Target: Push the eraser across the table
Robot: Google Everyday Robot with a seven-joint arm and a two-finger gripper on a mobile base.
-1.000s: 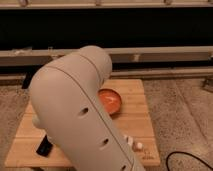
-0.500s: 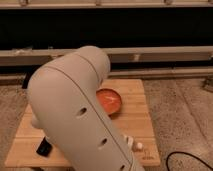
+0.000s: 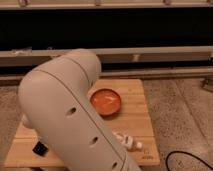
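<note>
Colours I logged at the table

I saw a cream arm [image 3: 65, 115] dotted with dark holes, hiding the gripper behind it; a pale, plank-striped table [image 3: 134, 117], orange bowl [image 3: 105, 101], black eraser [image 3: 39, 148], white bottle [image 3: 129, 142], speckled grey floor [image 3: 182, 117].

Our arm [image 3: 65, 110] has swung a little to the left. Now we can see more of the orange bowl [image 3: 106, 101]. The gripper is hidden behind the arm, so we cannot see any change there.
</note>
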